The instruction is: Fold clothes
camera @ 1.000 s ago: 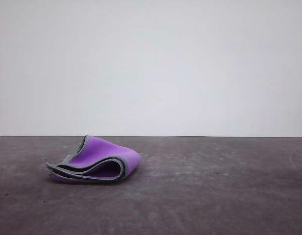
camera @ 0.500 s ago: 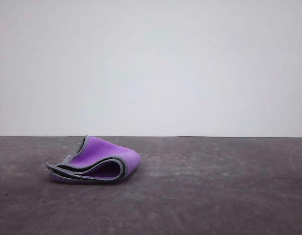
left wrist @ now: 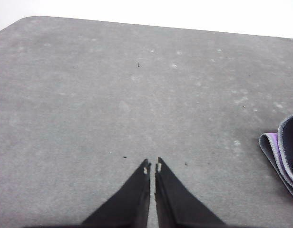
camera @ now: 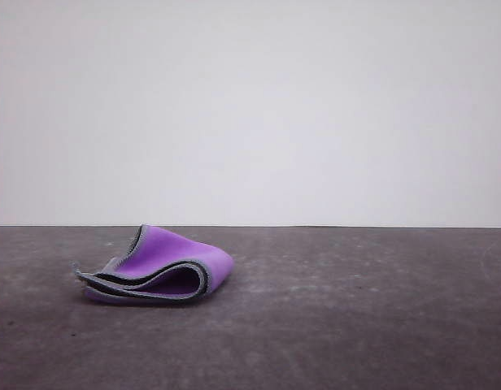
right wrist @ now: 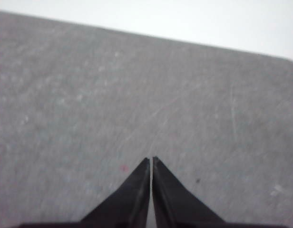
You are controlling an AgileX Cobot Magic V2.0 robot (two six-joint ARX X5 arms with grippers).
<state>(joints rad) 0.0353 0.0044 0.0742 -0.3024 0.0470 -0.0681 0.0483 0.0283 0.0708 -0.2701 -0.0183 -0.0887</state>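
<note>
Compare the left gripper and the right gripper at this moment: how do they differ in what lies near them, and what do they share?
The left gripper has the folded purple and grey cloth lying off to one side of it, untouched; the right gripper has just bare grey table ahead. The left wrist picture is sharp, the right one softer. Both are black, shut with fingertips together, and hold nothing.

A dark grey table (camera: 356, 309), scuffed with pale marks, ran back to a plain white wall (camera: 250, 106). The light was even and soft.
</note>
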